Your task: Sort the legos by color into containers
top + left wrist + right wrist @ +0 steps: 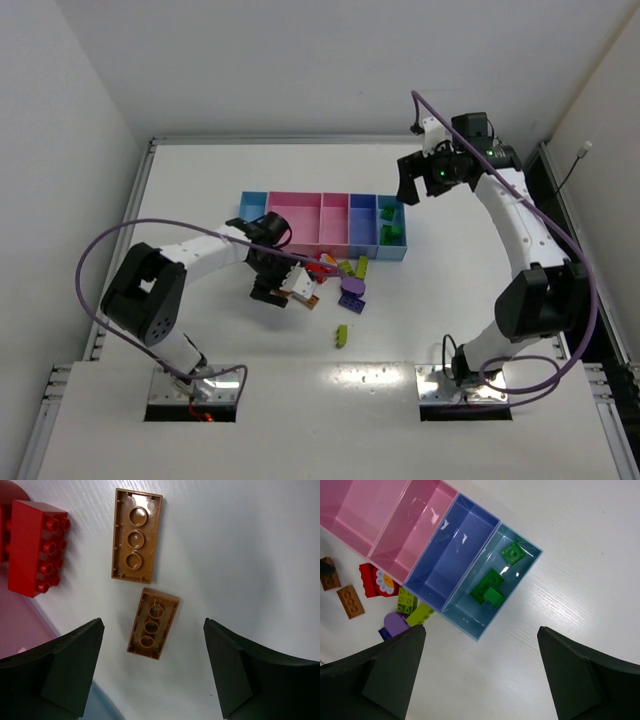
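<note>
The containers (322, 200) stand in a row at mid-table: light blue ends, pink middle, one blue-violet bin (452, 555). Green legos (490, 587) lie in the right light blue bin (470, 625). My left gripper (154, 670) is open and empty, low over two upside-down orange bricks (153, 623), with a red brick (36, 547) to their left. In the top view it (272, 288) sits just in front of the bins. My right gripper (480, 675) is open and empty, high above the table by the right bin; in the top view it (420, 182) hovers behind that bin.
Loose legos lie in front of the bins: red brick with a flower (377, 580), yellow-green bricks (412, 607), purple pieces (351, 293). One yellow-green brick (341, 335) lies alone nearer the bases. White walls enclose the table on three sides.
</note>
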Controlling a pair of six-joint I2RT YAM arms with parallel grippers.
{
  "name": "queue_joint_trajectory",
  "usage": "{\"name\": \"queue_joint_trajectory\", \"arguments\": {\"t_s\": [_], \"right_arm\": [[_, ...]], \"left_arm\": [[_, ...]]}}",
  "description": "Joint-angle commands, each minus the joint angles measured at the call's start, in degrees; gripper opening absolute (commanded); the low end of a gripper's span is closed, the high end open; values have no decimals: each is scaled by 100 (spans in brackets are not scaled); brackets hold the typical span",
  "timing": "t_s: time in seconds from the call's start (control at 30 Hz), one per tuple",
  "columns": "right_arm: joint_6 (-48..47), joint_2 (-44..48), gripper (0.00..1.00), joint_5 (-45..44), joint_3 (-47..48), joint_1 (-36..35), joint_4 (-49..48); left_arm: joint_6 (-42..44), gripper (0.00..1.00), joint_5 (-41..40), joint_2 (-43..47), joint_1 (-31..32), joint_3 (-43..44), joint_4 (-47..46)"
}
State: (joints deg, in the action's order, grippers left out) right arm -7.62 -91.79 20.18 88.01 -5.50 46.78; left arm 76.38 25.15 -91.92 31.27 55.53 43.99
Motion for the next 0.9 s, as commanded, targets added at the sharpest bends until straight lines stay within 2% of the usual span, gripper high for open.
{"name": "queue_joint_trajectory", "arguments": {"t_s": [0.0, 0.4, 0.5, 0.63, 0.73, 0.87], "right_arm": [[-100, 258, 98, 249, -56, 101, -38], [-100, 135, 98, 249, 50, 260, 15], [-100, 135, 98, 249, 50, 260, 67], [-152, 73, 98, 249, 50, 260, 68], [-152, -32, 98, 249, 103, 260, 68], [-205, -32, 98, 249, 155, 260, 68]], "left_arm": [[491, 87, 315, -141, 73, 213, -39], [756, 80, 210, -669, 20, 415, 259], [581, 71, 88, -783, 20, 467, 198], [352, 46, -132, -836, 20, 529, 84], [229, 35, -202, -836, 72, 390, -47], [-61, 19, -203, -416, 73, 90, -505]]}}
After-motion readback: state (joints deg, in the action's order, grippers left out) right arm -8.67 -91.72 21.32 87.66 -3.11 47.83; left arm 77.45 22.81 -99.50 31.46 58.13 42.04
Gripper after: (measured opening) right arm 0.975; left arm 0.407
